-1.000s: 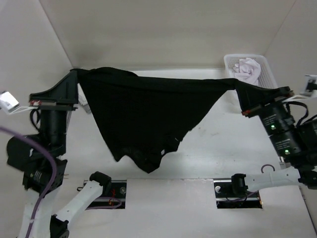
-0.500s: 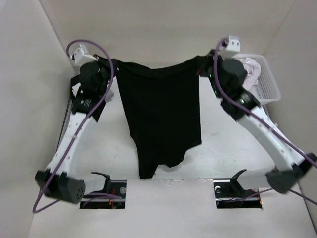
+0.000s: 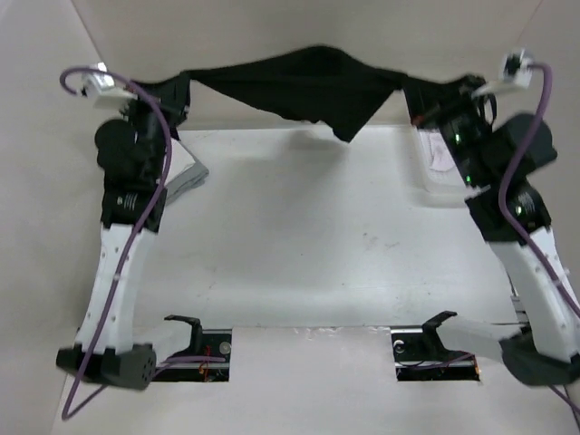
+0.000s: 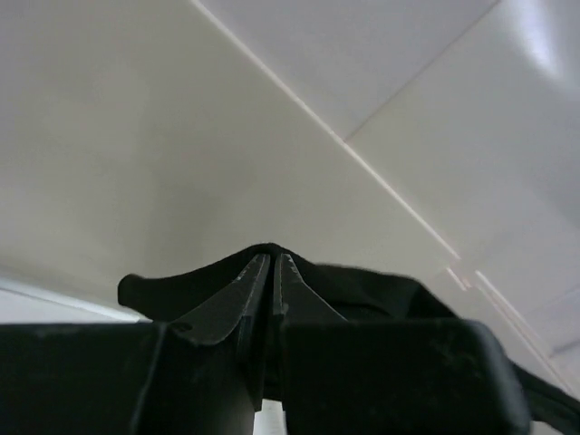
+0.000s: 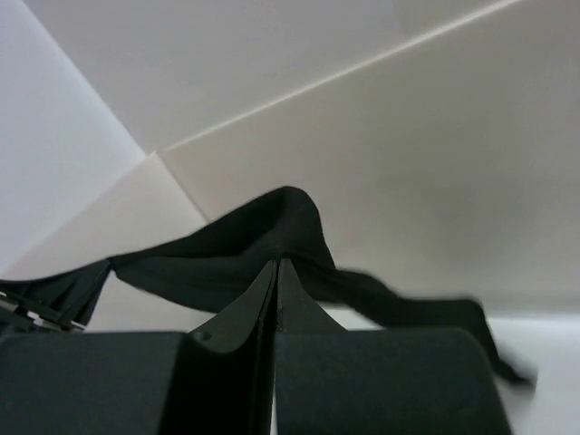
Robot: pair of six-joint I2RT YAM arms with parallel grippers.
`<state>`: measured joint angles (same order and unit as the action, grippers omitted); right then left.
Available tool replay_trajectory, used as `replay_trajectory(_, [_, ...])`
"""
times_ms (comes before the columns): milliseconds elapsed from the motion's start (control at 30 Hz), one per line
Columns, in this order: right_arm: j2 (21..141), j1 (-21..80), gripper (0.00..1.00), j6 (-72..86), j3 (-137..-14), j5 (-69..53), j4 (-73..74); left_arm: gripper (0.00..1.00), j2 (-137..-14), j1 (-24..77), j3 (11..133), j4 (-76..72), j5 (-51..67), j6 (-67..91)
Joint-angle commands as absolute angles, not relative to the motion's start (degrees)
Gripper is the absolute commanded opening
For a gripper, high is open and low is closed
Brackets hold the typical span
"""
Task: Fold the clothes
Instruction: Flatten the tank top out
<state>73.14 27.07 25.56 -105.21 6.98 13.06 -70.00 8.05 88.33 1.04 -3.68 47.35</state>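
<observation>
The left gripper (image 3: 180, 88) was closed on one end of the black tank top (image 3: 308, 83). Its wrist camera showed the two fingers (image 4: 252, 288) pressed almost together with dark fabric bunched at their tips. The right gripper (image 3: 413, 92) was clamped in the same way on the opposite end, and its fingers (image 5: 258, 294) met with a fold of the cloth rising just beyond them.

Both arms were raised and reached towards the far edge of the worktop (image 3: 299, 245). The tank top hung in the air between the grippers, above that far edge and in front of the back wall (image 3: 299, 27). It was stretched into a wide, shallow band, and a loose point sagged down right of centre. No part of it touched the worktop.

A stack of cloths (image 3: 184, 172), white over grey, lay near the far-left corner beside the left arm. Near the far-right corner, mostly hidden by the right arm, stood what looked like a pale basket (image 3: 433, 177).
</observation>
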Motion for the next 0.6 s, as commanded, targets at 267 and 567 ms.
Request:
replay_trajectory(267, [45.28, 41.69, 0.02, 44.62, -31.51, 21.52, -2.02, 0.02, -47.65, 13.75, 26.68, -15.11, -5.89, 50.62])
replay_trajectory(567, [44.13, 44.69, 0.29, 54.76, -16.26, 21.44, 3.86, 0.03, -42.02, 12.0, 8.36, -16.71, -1.59, 50.63])
